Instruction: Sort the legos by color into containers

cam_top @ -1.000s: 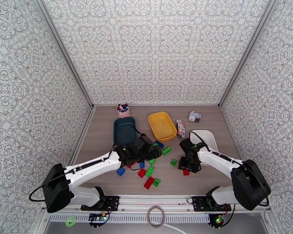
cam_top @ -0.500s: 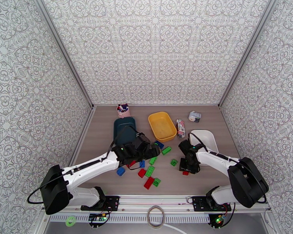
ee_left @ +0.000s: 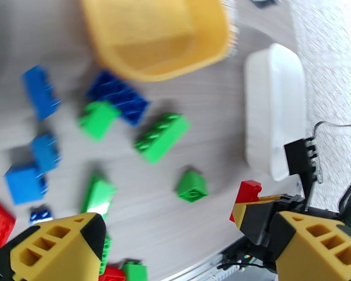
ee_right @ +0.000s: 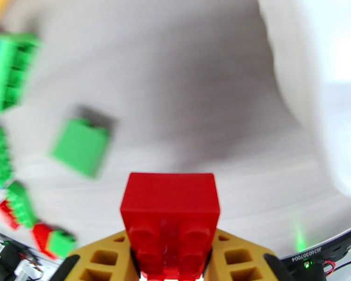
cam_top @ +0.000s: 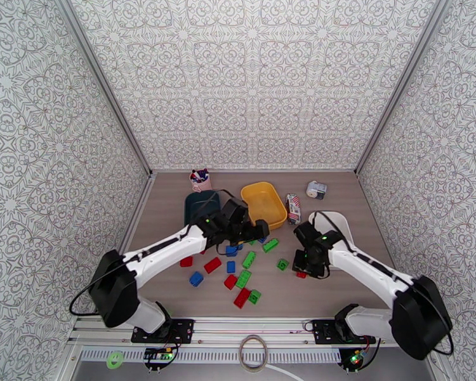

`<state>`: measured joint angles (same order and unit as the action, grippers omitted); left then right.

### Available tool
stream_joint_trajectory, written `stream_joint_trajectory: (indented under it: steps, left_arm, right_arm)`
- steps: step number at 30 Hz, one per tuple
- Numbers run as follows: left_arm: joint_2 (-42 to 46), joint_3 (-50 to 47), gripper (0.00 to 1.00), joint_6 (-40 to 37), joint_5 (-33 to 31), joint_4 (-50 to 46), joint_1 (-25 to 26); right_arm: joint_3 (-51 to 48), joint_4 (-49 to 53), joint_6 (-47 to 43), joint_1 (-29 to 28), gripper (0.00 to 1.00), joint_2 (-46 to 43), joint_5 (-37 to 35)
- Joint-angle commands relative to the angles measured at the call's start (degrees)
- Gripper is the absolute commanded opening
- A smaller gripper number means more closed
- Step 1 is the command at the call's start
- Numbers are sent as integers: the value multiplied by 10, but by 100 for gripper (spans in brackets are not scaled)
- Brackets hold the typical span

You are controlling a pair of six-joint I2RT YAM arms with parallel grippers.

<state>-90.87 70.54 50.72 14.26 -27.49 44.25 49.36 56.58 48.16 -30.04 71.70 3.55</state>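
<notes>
Patterned walls close round a wood-grain worktop (cam_top: 168, 204). Loose legos (cam_top: 238, 274) in red, green and blue lie scattered at its middle, between the two arms. Seen from that scatter, the dark teal bin (cam_top: 193, 207) sits at 11 o'clock, the yellow bin (cam_top: 263, 204) at 12 o'clock and the white bin (cam_top: 339, 222) at 2 o'clock. The left tool (ee_left: 171, 225) is released, its fingers wide apart with nothing between them. It hangs over the legos at 6 o'clock of the yellow bin. The right tool (ee_right: 171, 258) is clenched on a red brick (ee_right: 170, 216) at 7 o'clock of the white bin. A small green brick (cam_top: 282, 265) lies on the worktop at the right tool's 9 o'clock.
</notes>
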Motion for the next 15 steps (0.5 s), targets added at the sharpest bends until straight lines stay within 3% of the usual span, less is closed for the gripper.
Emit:
stream_joint_trajectory:
  steps: [1,7,15]
  left_arm:
    - [-27,41,98,-44,68,11,1]
    - [-61,91,96,-53,96,13,1]
    - [-123,177,94,-48,69,-41,35]
  right_arm:
    - [36,54,23,7,28,-19,-34]
    - [66,75,10,68,28,-21,-39]
    - [108,50,-61,226,29,20,9]
